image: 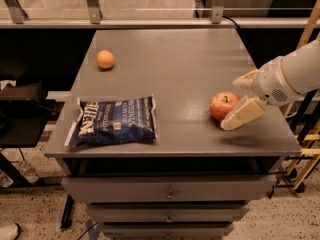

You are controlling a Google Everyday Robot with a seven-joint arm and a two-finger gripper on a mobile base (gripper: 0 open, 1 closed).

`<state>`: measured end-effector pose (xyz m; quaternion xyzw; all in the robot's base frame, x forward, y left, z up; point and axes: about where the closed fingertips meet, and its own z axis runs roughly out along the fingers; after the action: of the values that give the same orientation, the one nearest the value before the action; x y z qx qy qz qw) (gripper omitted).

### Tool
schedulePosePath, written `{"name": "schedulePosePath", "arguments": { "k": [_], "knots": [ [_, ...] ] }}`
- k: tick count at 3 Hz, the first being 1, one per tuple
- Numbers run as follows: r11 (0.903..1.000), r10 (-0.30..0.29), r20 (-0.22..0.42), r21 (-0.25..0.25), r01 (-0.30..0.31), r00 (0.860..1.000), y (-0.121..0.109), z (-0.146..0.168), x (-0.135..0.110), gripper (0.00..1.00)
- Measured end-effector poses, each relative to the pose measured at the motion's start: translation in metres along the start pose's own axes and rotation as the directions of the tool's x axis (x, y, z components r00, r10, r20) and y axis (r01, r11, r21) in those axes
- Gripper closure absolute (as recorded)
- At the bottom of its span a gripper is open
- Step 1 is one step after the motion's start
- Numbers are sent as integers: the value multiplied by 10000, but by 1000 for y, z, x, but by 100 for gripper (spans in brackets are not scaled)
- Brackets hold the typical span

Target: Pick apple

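The red apple (pixel 223 105) with yellowish patches sits on the right side of the grey table (pixel 175 59), near the front edge. My gripper (pixel 231 105) comes in from the right and is open. Its near finger (pixel 243 114) lies just front-right of the apple, and its far finger (pixel 244 80) is behind and to the right of the apple. The apple rests on the table, at the mouth of the open fingers.
A small orange fruit (pixel 105 59) lies at the table's far left. A dark blue chip bag (pixel 114 121) lies flat at the front left. Drawers (pixel 170 191) are below the tabletop. A yellow frame (pixel 310 134) stands to the right of the table.
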<state>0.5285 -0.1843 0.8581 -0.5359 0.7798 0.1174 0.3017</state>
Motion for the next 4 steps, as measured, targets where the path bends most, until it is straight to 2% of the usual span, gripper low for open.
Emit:
{"name": "schedulePosePath", "arguments": {
  "k": [2,3,4],
  "knots": [
    [10000,-88,24,-12,89,10000,-6,14,0,64],
    [9987,-383,532,371,364,9978,-11,0,-13,88],
    [9930,-858,1433,924,730,9860,-13,-29,-34,100]
  ]
}}
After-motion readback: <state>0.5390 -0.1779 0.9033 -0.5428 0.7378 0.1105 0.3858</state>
